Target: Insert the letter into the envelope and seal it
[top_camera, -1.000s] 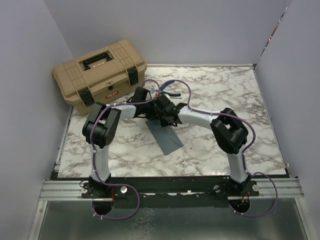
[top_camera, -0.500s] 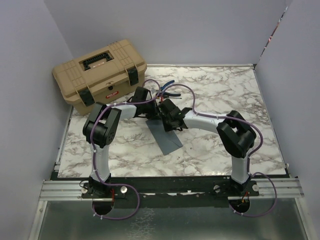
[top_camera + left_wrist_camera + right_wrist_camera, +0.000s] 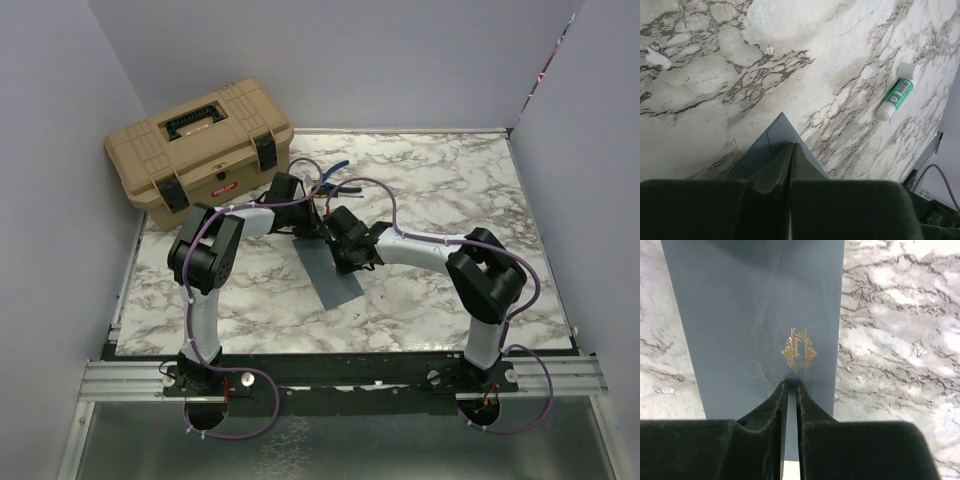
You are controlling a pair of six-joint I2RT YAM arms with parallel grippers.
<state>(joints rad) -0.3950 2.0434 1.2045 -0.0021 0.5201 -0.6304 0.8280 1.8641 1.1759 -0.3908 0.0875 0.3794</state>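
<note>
Slate blue-grey envelope (image 3: 333, 280) lies flat on the marble table (image 3: 450, 200), just below centre of the top view, long axis running diagonally from upper left to lower right. The left gripper is over its upper end, the right over its middle.

Right wrist view: the envelope (image 3: 740, 340) fills the upper centre of the frame, marble on either side. There is a gold ornamental emblem (image 3: 799, 351) with script on its face, and a faint diagonal crease above that. Right gripper (image 3: 791, 384) is nearly closed with only a thin slit between the fingers, tips at the paper just below the emblem. Nothing visibly clamped; can't tell if the tips press the paper or sit just off it.

Left wrist view: left gripper (image 3: 791, 147) has its fingers pressed together with no gap, over a pointed corner of the envelope (image 3: 771, 142) that pokes out past the tips toward frame centre. Can't tell whether any paper is pinched between them.

The same view shows a green-and-white glue stick (image 3: 896, 94) with a white cap lying on the marble at upper right, well apart from the envelope.

Top view, outward: a blue-handled hand tool (image 3: 335, 172) on the table just above the arms' wrists, and a tan plastic toolbox (image 3: 200, 150) with black latches, lid down, at upper left.
</note>
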